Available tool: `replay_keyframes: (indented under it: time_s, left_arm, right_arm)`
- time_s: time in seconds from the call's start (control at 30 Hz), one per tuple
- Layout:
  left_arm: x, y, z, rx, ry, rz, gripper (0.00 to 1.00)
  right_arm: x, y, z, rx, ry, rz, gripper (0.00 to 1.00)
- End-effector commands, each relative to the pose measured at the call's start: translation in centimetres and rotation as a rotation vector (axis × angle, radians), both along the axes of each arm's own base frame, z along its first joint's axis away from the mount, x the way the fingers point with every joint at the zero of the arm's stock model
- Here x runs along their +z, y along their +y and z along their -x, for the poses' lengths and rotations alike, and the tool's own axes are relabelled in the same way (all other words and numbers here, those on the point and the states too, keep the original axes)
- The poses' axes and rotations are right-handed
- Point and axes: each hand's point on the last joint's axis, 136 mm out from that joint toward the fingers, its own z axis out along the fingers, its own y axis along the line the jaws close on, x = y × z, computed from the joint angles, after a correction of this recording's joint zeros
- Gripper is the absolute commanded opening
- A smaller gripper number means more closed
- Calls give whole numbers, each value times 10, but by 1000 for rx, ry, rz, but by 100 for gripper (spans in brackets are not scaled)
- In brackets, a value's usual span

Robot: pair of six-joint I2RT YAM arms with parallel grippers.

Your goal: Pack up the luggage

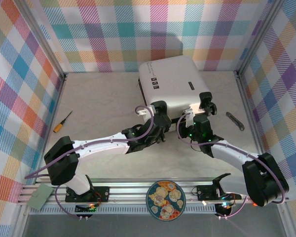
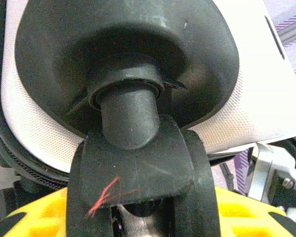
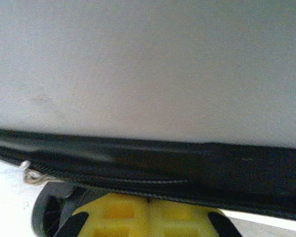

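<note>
Left claw (image 2: 140, 219) gripping wheel (image 2: 138, 168), luggage (image 2: 266, 98) closed

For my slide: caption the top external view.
Left hand and right hand at the near edge of a closed small white hard-shell suitcase.

— Where does the luggage (image 1: 175, 79) sit?
— On the desk (image 1: 103, 98), toward the back, right of centre.
— What lies around it?
— A screwdriver (image 1: 62, 122) well to its left, near the left wall. A small metal tool (image 1: 235, 121) lies off its near right corner.
— And the hands?
— The left hand (image 1: 158, 112) is at the near-left wheel (image 2: 138, 168), the right hand (image 1: 190, 115) against the near edge beside it. A plate (image 1: 166, 200) rests on the rail (image 1: 123, 190) in front.
</note>
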Motion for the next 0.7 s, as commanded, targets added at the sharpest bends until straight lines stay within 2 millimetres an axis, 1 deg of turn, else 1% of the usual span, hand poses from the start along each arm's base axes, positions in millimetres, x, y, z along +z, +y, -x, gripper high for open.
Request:
replay_keyframes:
  time_s: [0.0,0.07,0.13,0.23,0.33,0.43,0.5,0.53,0.6,0.67]
  left_arm:
    - [36,-1,49,-137,-75,-58,2]
    - [41,6,54,-125,-91,-77,2]
    - [43,7,58,-124,-99,-81,2]
    - [42,0,63,-140,-98,-77,2]
    - [41,-13,66,-167,-94,-64,3]
    - [40,-30,66,-204,-91,-58,7]
    - [41,-33,61,-196,-101,-84,10]
    - [43,-33,59,-186,-111,-92,12]
    - [48,-32,54,-174,-129,-102,22]
    - [51,-29,47,-166,-129,-114,28]
  right_arm:
    - [43,-43,-44,-215,-109,-29,0]
    - [45,-55,-51,-247,-107,-29,0]
    - [49,-64,-58,-273,-102,-37,0]
    - [53,-65,-69,-265,-100,-56,2]
    - [60,-55,-84,-223,-106,-71,3]
    - [66,-43,-103,-182,-106,-95,4]
    - [64,-35,-111,-154,-96,-111,4]
    - [64,-30,-113,-131,-97,-125,6]
    - [63,-23,-110,-93,-96,-155,11]
    - [63,-18,-100,-64,-98,-177,16]
